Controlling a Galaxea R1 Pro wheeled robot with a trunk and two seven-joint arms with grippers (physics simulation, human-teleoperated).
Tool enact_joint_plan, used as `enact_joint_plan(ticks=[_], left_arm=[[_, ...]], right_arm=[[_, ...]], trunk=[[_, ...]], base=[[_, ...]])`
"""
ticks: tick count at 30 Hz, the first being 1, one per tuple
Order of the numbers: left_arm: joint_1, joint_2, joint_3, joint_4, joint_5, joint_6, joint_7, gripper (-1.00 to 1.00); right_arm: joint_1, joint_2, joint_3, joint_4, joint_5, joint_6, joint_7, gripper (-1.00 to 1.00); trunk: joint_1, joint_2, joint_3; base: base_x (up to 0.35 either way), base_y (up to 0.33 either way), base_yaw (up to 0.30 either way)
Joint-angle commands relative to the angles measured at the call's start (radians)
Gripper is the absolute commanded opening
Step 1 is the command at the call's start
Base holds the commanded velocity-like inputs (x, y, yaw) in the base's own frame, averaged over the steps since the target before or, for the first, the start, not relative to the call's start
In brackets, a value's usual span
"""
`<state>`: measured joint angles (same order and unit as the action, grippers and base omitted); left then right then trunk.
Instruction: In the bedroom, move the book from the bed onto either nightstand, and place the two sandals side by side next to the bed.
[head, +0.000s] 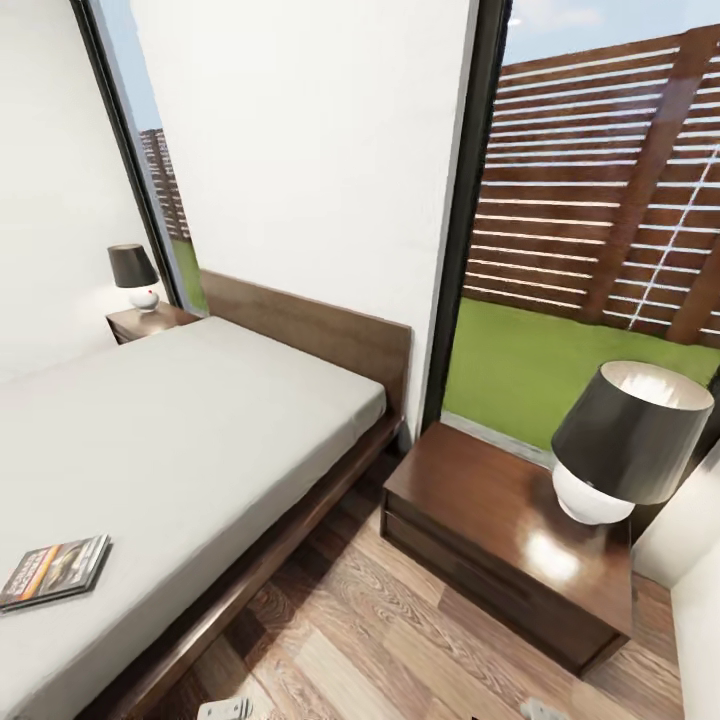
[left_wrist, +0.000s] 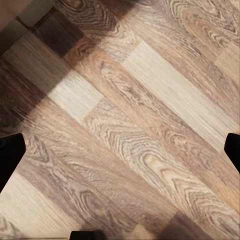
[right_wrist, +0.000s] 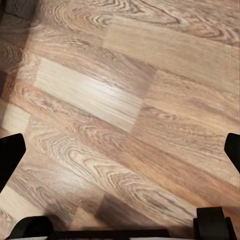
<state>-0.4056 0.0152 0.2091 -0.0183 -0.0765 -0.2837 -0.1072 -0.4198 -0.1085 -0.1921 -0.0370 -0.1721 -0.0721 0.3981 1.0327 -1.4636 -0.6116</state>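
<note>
In the head view, the book (head: 55, 571) lay flat near the bed's (head: 180, 430) closer long edge, its cover lettering too small to read. A nightstand (head: 500, 540) with 1 lamp (head: 625, 440) stood just beside the bed; another (head: 145, 320) stood at the far side.

Each wrist view showed plank floor (left_wrist: 130, 125); both jaws stood wide apart, holding nothing.

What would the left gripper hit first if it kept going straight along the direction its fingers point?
Most likely the wood-plank floor. In the left wrist view the left gripper points at bare planks, with its dark fingers at the picture's edges and nothing between them. How far off the floor lies is unclear.
</note>
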Motion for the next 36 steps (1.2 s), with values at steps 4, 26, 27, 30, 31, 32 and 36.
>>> enact_joint_plan(ticks=[4, 26, 27, 30, 31, 32, 36], left_arm=[[-0.001, 0.0, 0.009, 0.001, -0.007, -0.003, -0.002, 1.0], [-0.001, 0.0, 0.009, 0.001, -0.007, -0.003, -0.003, 1.0], [-0.001, 0.0, 0.009, 0.001, -0.007, -0.003, -0.003, 1.0], [-0.001, 0.0, 0.009, 0.001, -0.007, -0.003, -0.003, 1.0], [-0.001, 0.0, 0.009, 0.001, -0.007, -0.003, -0.003, 1.0], [-0.001, 0.0, 0.009, 0.001, -0.007, -0.003, -0.003, 1.0], [-0.001, 0.0, 0.009, 0.001, -0.007, -0.003, -0.003, 1.0]], right_arm=[[0.0, 0.0, -0.002, 0.002, -0.007, -0.002, 0.005, 1.0], [0.0, 0.0, -0.001, 0.002, -0.007, -0.002, 0.005, 1.0], [0.0, 0.0, -0.001, 0.002, -0.007, -0.002, 0.005, 1.0], [0.0, 0.0, -0.002, 0.002, -0.007, -0.002, 0.005, 1.0], [0.0, 0.0, -0.002, 0.002, -0.007, -0.002, 0.005, 1.0], [0.0, 0.0, -0.001, 0.002, -0.007, -0.002, 0.005, 1.0], [0.0, 0.0, -0.002, 0.002, -0.007, -0.002, 0.005, 1.0]], trunk=[[0.0, 0.0, -0.003], [0.0, 0.0, -0.014], [0.0, 0.0, -0.014], [0.0, 0.0, -0.016], [0.0, 0.0, -0.016], [0.0, 0.0, -0.017], [0.0, 0.0, -0.019]], base=[[0.046, -0.026, 0.272], [0.069, -0.058, 0.272], [0.0, 0.0, 0.272], [0.0, 0.0, 0.272], [0.0, 0.0, 0.272], [0.0, 0.0, 0.272], [0.023, 0.0, 0.272]])
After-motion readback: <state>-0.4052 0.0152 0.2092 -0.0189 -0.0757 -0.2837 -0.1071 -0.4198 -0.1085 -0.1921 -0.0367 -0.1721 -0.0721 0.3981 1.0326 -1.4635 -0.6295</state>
